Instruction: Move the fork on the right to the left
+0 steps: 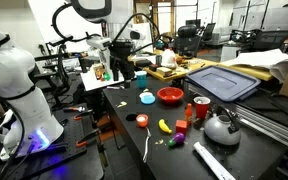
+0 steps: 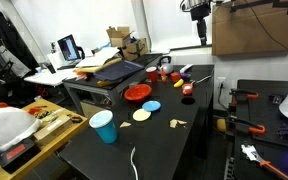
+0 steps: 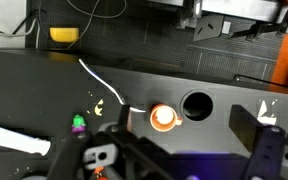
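A thin white fork (image 1: pixel 147 148) lies on the black table near its front edge. It also shows in the other exterior view (image 2: pixel 134 160) and in the wrist view (image 3: pixel 99 82) as a curved white line. I see another fork near the blue cup. My gripper (image 2: pixel 199 28) hangs high above the table by the first fork. In the wrist view its dark fingers (image 3: pixel 184 126) stand wide apart with nothing between them. A small orange cup (image 3: pixel 162 117) lies on the table below them.
On the table are a blue cup (image 2: pixel 103 125), a pale yellow plate (image 2: pixel 136 93), a blue plate (image 2: pixel 152 105), a red bowl (image 1: pixel 170 95), a banana (image 1: pixel 165 125), a kettle (image 1: pixel 221 125), a red cup (image 1: pixel 199 108) and a white tube (image 1: pixel 214 160). A round hole (image 3: pixel 197 104) is in the tabletop.
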Available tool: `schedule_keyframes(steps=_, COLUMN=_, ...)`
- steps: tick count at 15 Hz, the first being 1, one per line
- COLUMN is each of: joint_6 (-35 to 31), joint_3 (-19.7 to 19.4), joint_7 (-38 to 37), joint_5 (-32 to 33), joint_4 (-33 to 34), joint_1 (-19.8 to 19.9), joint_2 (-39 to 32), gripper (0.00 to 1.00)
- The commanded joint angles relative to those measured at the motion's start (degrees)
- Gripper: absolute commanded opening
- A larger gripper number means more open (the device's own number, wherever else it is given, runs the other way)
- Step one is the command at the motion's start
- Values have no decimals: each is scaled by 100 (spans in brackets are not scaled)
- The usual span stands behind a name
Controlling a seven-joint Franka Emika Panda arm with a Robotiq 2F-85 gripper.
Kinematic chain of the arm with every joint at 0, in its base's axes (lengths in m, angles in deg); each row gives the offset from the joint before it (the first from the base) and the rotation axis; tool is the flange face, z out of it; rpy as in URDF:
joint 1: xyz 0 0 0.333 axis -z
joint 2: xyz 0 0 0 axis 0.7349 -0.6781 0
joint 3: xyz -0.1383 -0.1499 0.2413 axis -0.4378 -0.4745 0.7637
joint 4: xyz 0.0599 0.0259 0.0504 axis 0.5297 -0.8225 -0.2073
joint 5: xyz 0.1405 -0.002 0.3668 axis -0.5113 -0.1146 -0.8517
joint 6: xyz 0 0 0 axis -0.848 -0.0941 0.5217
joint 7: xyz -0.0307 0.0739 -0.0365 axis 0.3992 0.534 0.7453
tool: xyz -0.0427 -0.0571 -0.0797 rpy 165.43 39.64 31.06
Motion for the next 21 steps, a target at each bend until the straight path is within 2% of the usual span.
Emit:
schedule_keyframes(steps=1, joint_6=-497, joint_3=-162, joint_7=692, joint_5=106, joint_4=283, joint_1=153, joint_2=-672, gripper=100)
schedule_keyframes(steps=6, joint_6=-1046, joint_3=-357, joint_7=2056, joint_5=-211, joint_4=465, joint_1=300, joint_2=-1442, gripper=100)
schedule_keyframes(steps=10, joint_6=-1128, joint_3=-263, joint_7=2749, joint_5=-565, joint_4=630, joint_1=495, joint_2=-1993, gripper=100)
schedule_keyframes(steps=21, joint_6=-2196, joint_3=183, joint_7=2178, joint_5=-75, joint_4=672, joint_1=760, joint_2=-3299, gripper=100)
